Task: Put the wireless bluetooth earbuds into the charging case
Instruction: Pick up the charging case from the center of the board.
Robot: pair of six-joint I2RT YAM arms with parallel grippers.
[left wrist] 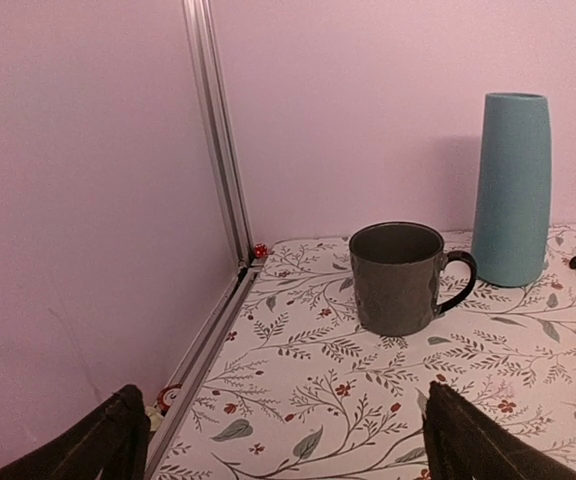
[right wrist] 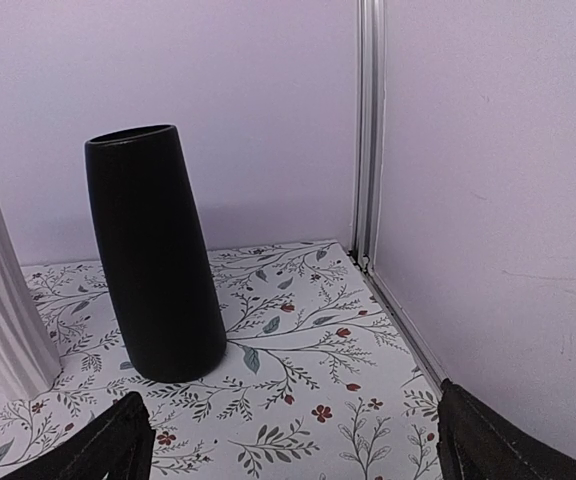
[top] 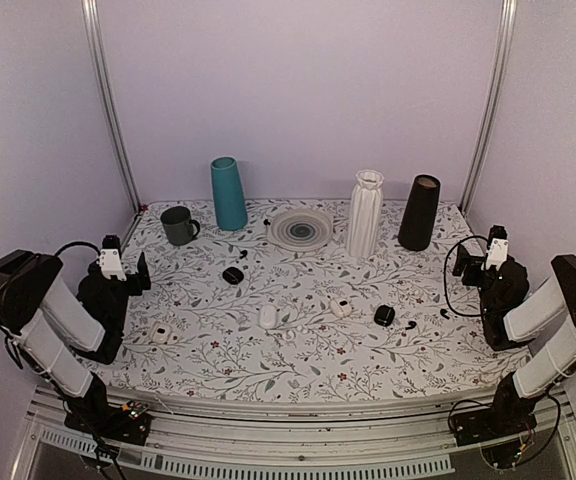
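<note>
Floral tablecloth carries everything loose: black earbuds lie right of centre beside a black charging case, with white cases mid-table. Left gripper and right gripper gape empty; seemingly nothing inserted yet.

Row ranged along the table's back edge.
A mug is set leftmost, then a vase, a plate and two more vases; charging cases are scattered in front, an earbud beside one.
</note>
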